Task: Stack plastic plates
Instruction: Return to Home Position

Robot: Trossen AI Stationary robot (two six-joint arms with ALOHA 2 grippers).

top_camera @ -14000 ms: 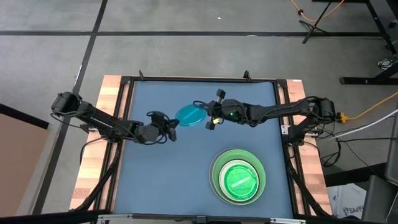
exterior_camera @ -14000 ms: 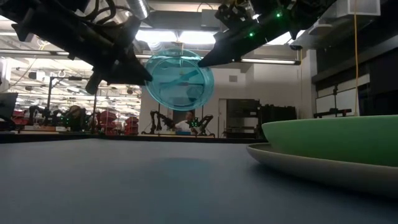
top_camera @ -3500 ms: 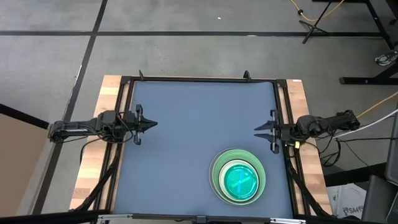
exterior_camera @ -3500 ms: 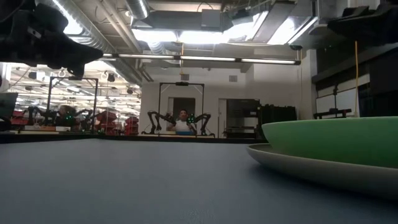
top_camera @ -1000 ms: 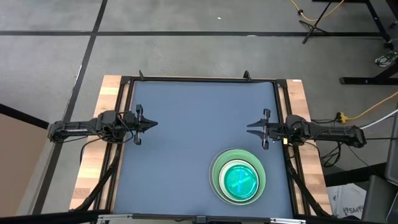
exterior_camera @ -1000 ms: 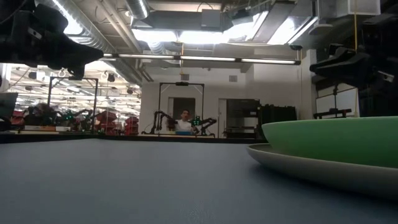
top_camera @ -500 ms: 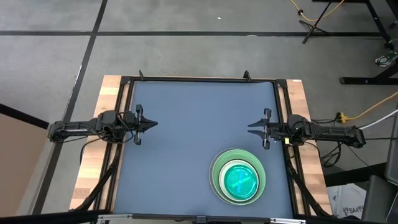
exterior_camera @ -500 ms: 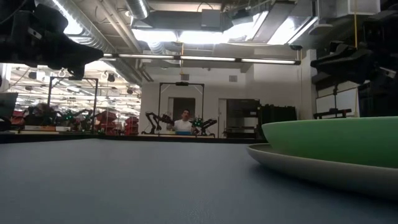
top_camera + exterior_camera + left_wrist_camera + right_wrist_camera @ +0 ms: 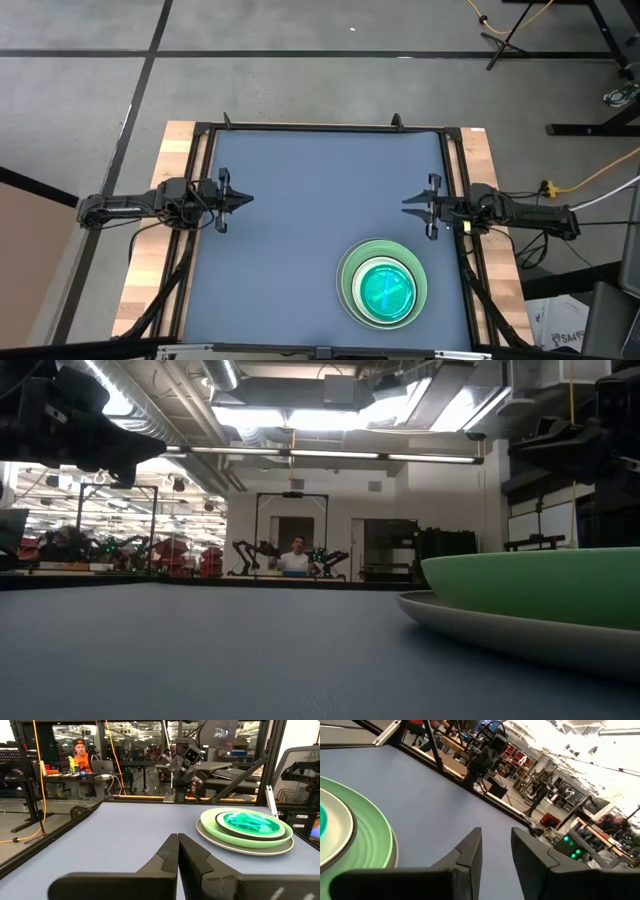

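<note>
My left pincer (image 9: pixel 242 198) was at the left edge of the table (image 9: pixel 300 180), its fingers pressed together. My right pincer (image 9: pixel 410 207) was at the right edge, its fingers a little apart. The plates (image 9: pixel 352 272) sat in one pile near my right pincer, with the blue plate (image 9: pixel 387 291) on top.

A blue-grey table top (image 9: pixel 300 220) sits inside a black frame (image 9: pixel 320 127), with pale wooden boards (image 9: pixel 178 150) along both sides, on a grey concrete floor (image 9: pixel 300 80) crossed by dark lines. An orange cable (image 9: pixel 600 170) trails over the floor off the table's right side, and black stand legs (image 9: pixel 510 40) show at the upper right corner. Beyond the table, a person in an orange top and dark cap (image 9: pixel 80 754) is at a desk by a laptop (image 9: pixel 102 766), and another person in a light top (image 9: pixel 296 559) shows far back under bright ceiling lights (image 9: pixel 300 420).
</note>
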